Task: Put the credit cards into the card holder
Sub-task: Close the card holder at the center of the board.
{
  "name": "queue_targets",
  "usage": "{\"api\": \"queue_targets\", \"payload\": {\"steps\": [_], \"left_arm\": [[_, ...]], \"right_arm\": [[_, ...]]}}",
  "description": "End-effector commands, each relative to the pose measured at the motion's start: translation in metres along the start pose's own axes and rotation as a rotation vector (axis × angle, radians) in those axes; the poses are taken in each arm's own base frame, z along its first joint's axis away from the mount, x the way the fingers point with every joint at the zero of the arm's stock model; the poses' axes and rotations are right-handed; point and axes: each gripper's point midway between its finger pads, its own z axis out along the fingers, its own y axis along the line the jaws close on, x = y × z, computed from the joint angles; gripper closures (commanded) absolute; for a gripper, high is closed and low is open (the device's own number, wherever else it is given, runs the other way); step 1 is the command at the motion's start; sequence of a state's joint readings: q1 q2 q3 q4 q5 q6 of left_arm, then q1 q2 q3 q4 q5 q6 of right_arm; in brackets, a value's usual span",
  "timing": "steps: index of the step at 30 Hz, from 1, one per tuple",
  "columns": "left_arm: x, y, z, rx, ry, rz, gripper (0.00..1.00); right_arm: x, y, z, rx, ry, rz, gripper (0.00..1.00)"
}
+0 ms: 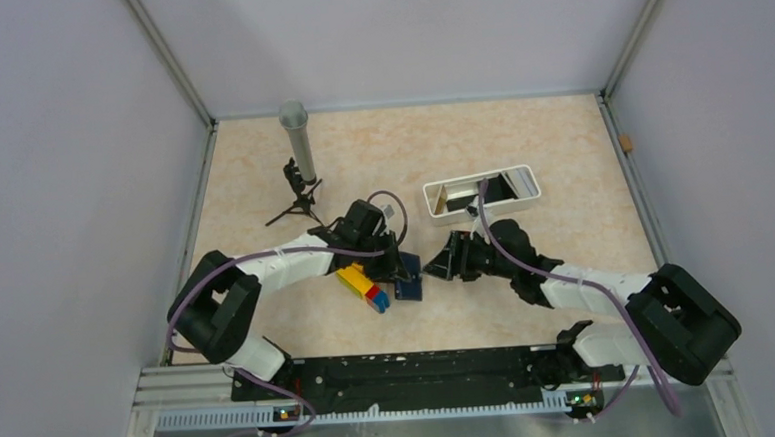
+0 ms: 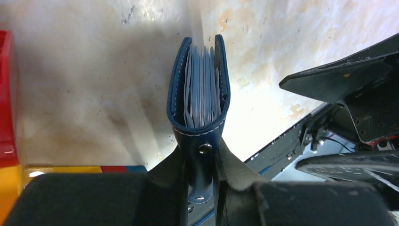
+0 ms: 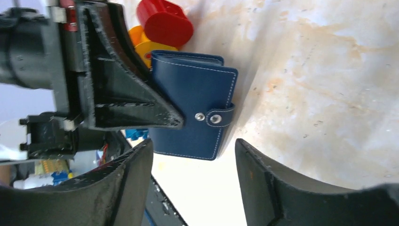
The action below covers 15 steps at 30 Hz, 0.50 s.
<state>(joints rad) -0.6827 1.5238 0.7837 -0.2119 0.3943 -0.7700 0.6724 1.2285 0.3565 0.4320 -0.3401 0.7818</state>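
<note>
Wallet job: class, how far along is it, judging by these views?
Done: the left gripper has the wallet clamped on edge. In hand: the right gripper stands open beside it, empty. Left: the snap is fastened, and what look like card sleeves sit in the wallet.

Soft navy fold-over wallet [image 2: 200, 94]: its strap end is clear of the fingers of my left tool [image 2: 201, 157].
Red and yellow plastic bricks [image 2: 8, 108]: cut off at the picture's left edge.
White oblong plastic tray [image 1: 481, 191]: contents too small to tell.
</note>
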Motion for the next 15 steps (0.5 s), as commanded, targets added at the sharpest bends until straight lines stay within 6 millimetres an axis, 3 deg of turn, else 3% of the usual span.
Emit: {"api": "queue_targets", "payload": {"steps": [1, 15], "left_arm": [[-0.010, 0.009, -0.003, -0.147, -0.014, 0.066, 1.00], [-0.005, 0.015, -0.001, -0.324, 0.084, 0.096, 1.00]], "right_arm": [[-0.009, -0.001, 0.009, 0.065, -0.023, -0.006, 0.39], [0.004, -0.008, 0.038, 0.245, -0.003, -0.024, 0.58]]}}
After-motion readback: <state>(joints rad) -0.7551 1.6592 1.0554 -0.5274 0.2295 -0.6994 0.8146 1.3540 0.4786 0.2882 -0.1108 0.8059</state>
